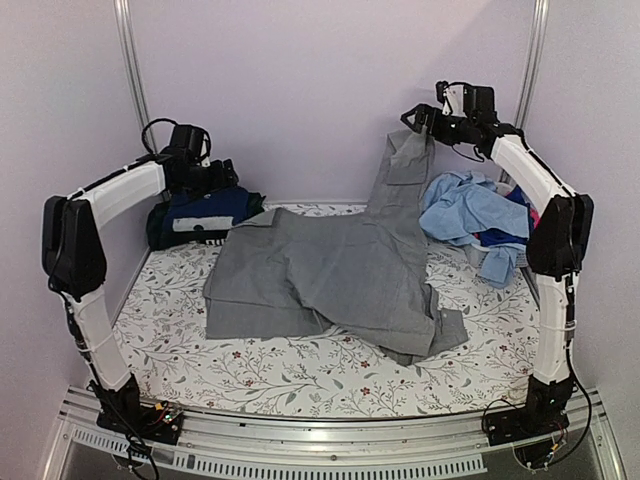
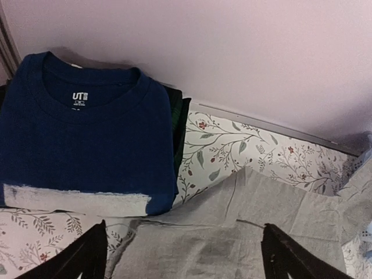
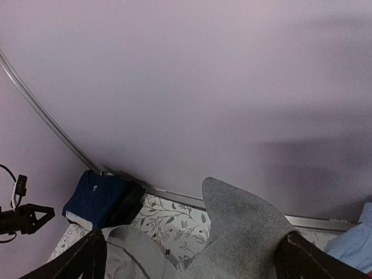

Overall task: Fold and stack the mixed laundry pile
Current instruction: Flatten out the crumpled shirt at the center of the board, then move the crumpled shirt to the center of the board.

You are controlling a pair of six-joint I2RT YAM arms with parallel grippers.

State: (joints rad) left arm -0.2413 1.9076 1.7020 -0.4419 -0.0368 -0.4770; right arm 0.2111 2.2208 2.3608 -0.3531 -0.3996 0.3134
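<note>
A grey collared shirt (image 1: 330, 275) lies spread across the middle of the floral sheet (image 1: 300, 372). One grey strip of it (image 1: 400, 170) rises to my right gripper (image 1: 418, 118), held high at the back right. In the right wrist view that gripper (image 3: 192, 258) is open, its fingers wide apart, and the grey cloth (image 3: 244, 232) stands between them against the right finger. My left gripper (image 1: 222, 178) hovers at the back left over a folded navy T-shirt (image 1: 200, 215). It is open (image 2: 183, 256) above the grey shirt's edge (image 2: 232, 232). A dark green piece (image 2: 180, 133) lies under the navy T-shirt (image 2: 81, 139).
A loose heap of light blue shirts (image 1: 470, 210) with navy and pink bits sits at the back right beside the right arm. The back wall (image 1: 300, 100) stands close behind both grippers. A metal rail (image 1: 330, 440) runs along the near edge.
</note>
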